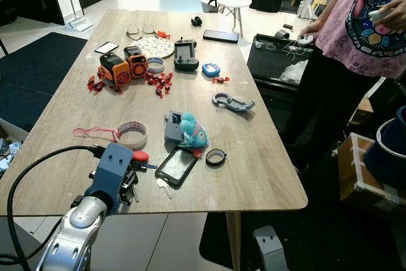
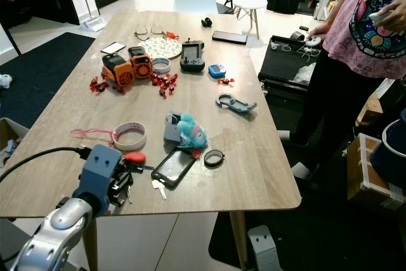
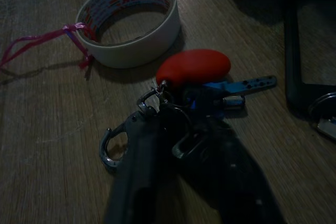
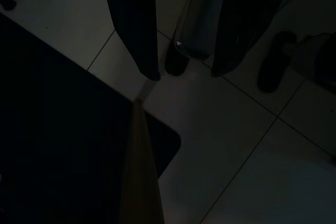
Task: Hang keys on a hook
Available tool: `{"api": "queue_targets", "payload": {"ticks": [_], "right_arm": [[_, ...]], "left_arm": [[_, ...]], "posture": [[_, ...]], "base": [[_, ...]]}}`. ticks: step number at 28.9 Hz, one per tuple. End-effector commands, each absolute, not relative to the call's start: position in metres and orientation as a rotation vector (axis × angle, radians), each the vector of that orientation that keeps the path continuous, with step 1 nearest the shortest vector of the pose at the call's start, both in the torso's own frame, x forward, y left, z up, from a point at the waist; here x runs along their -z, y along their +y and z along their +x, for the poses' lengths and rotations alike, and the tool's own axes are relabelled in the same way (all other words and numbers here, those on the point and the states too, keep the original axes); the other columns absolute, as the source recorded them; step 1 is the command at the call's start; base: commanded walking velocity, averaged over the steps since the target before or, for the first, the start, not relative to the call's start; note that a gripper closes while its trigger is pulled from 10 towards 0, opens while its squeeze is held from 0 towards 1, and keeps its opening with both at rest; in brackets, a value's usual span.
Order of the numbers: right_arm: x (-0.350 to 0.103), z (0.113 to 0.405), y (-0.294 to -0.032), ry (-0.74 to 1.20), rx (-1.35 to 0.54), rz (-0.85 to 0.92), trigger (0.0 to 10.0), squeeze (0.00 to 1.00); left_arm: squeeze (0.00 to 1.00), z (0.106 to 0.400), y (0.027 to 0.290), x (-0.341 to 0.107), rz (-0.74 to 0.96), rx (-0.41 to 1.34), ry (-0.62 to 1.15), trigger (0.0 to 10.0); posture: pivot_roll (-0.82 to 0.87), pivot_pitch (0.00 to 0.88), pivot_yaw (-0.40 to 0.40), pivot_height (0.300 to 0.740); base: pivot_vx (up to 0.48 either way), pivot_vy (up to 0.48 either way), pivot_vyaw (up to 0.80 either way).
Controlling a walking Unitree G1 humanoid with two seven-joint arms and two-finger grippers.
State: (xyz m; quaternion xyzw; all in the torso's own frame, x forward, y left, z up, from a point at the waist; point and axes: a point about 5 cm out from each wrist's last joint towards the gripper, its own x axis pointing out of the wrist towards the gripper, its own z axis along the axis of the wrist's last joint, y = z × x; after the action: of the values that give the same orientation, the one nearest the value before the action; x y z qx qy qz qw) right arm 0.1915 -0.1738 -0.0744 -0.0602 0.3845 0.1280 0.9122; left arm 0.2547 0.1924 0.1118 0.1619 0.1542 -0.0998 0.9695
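The keys lie near the table's front edge: a red fob (image 3: 193, 66) and a blue key (image 3: 247, 84) on a ring with a silver carabiner (image 3: 111, 148). My left gripper (image 3: 176, 129) points down at the bunch with its fingers still apart on either side of the ring, just behind the fob (image 1: 140, 155). A grey hook-shaped piece (image 1: 233, 102) lies flat further back on the table's right side. My right gripper (image 4: 184, 72) hangs open over the tiled floor, with nothing between its fingers.
Around the keys lie a roll of tape (image 1: 132, 134) with a pink string, a black phone (image 1: 177, 167), a loose silver key (image 1: 163, 186), a teal plush toy (image 1: 192, 130) and a black ring (image 1: 216, 157). Orange gadgets and red sweets sit further back. A person (image 1: 355, 30) stands at the right.
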Motion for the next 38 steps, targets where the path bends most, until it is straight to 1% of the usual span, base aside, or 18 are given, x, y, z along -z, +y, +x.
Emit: {"api": "queue_targets", "payload": {"ticks": [1, 12, 13, 19, 22, 23, 25, 29, 30, 32, 34, 37, 38], "right_arm": [[0.077, 0.187, -0.175, 0.809, -0.263, -0.125, 10.0, 0.0], [0.077, 0.186, -0.175, 0.81, -0.261, -0.124, 10.0, 0.0], [0.077, 0.186, -0.175, 0.811, -0.26, -0.124, 10.0, 0.0], [0.077, 0.186, -0.175, 0.811, -0.258, -0.124, 10.0, 0.0], [0.077, 0.187, -0.175, 0.81, -0.256, -0.124, 10.0, 0.0], [0.077, 0.187, -0.175, 0.81, -0.256, -0.124, 10.0, 0.0], [0.077, 0.187, -0.175, 0.809, -0.256, -0.124, 10.0, 0.0], [0.077, 0.187, -0.175, 0.809, -0.255, -0.124, 10.0, 0.0], [0.077, 0.188, -0.175, 0.808, -0.254, -0.123, 10.0, 0.0], [0.076, 0.188, -0.175, 0.807, -0.253, -0.122, 10.0, 0.0], [0.076, 0.188, -0.175, 0.807, -0.252, -0.122, 10.0, 0.0], [0.076, 0.188, -0.175, 0.807, -0.252, -0.123, 10.0, 0.0], [0.076, 0.188, -0.175, 0.807, -0.252, -0.122, 10.0, 0.0]], "left_arm": [[0.0, 0.251, 0.192, -0.106, 0.339, 0.216, 0.346, 0.0], [0.0, 0.252, 0.193, -0.11, 0.341, 0.205, 0.333, 0.0], [0.0, 0.255, 0.195, -0.115, 0.342, 0.194, 0.305, 0.0], [0.0, 0.257, 0.197, -0.122, 0.322, 0.19, 0.265, 0.0], [0.0, 0.263, 0.197, -0.139, 0.224, 0.215, 0.171, 0.0], [0.0, 0.263, 0.197, -0.139, 0.224, 0.215, 0.171, 0.0], [0.0, 0.265, 0.195, -0.151, 0.165, 0.252, 0.092, 0.0], [0.0, 0.265, 0.195, -0.155, 0.153, 0.273, 0.065, 0.0], [0.0, 0.265, 0.192, -0.166, 0.129, 0.322, -0.005, 0.0], [0.0, 0.265, 0.191, -0.171, 0.115, 0.335, -0.038, 0.0], [0.0, 0.267, 0.193, -0.177, 0.121, 0.325, -0.07, 0.0], [0.0, 0.268, 0.194, -0.178, 0.133, 0.312, -0.07, 0.0], [0.0, 0.268, 0.196, -0.174, 0.225, 0.337, -0.037, 0.0]], "posture": [[0.08, 0.077, -0.059, 0.74], [0.08, 0.078, -0.056, 0.74], [0.08, 0.078, -0.056, 0.74], [0.08, 0.08, -0.056, 0.74], [0.08, 0.08, -0.056, 0.74], [0.08, 0.08, -0.056, 0.74], [0.08, 0.079, -0.056, 0.74], [0.08, 0.079, -0.056, 0.74], [0.08, 0.079, -0.055, 0.74], [0.08, 0.079, -0.055, 0.74], [0.08, 0.078, -0.055, 0.74], [0.08, 0.078, -0.055, 0.74], [0.08, 0.079, -0.055, 0.74]], "base": [[0.0, 0.0, 0.0], [0.0, 0.0, 0.0], [0.0, 0.0, 0.0], [0.0, 0.0, 0.0], [0.0, 0.0, 0.0], [0.0, 0.0, 0.0], [0.0, 0.0, 0.0], [0.0, 0.0, 0.0], [0.0, 0.0, 0.0], [0.0, 0.0, 0.0], [0.0, 0.0, 0.0], [0.0, 0.0, 0.0], [0.0, 0.0, 0.0]]}}
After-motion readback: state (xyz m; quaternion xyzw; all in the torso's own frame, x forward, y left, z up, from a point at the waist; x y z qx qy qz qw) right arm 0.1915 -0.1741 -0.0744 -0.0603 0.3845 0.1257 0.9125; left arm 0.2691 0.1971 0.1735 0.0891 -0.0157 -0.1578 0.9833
